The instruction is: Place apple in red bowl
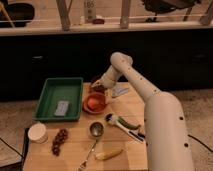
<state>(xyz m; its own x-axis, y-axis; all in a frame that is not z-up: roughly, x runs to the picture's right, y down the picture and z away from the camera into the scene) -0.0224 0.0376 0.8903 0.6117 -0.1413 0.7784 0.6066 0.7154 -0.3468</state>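
**Camera view — one frame, looking down on the table from the near side.**

- Wooden table (125,107): light planks, dark cabinet fronts behind it.
- Red bowl (86,106): about mid-table, just right of the green tray.
- Apple (95,102): a rounded orange-red shape lying inside the red bowl.
- Gripper (98,87): pale, at the end of the white arm (137,82), poised over the far rim of the red bowl and close above the apple. It is apart and not clamped on anything; whether it touches the apple cannot be told.
- Arm, further: rises from the bulky white body at lower right, bends at a rounded joint above the table's far edge, then slopes down and left to the gripper.
- Green tray (50,90): rectangular, on the left half of the table. It holds a small grey packet (62,107).
- Pale blue item (120,91): flat, just right of the gripper; its kind is unclear.
- White round container (37,132): near-left corner.
- Grapes (60,140): dark red cluster, beside the container.
- Small metal cup (96,129): in front of the red bowl.
- Fork (89,154): angled, near the front edge.
- Banana (108,154): yellow, just right of the fork.
- White and black utensil, with a green vegetable beside it (125,123): lying aslant — right of the metal cup.
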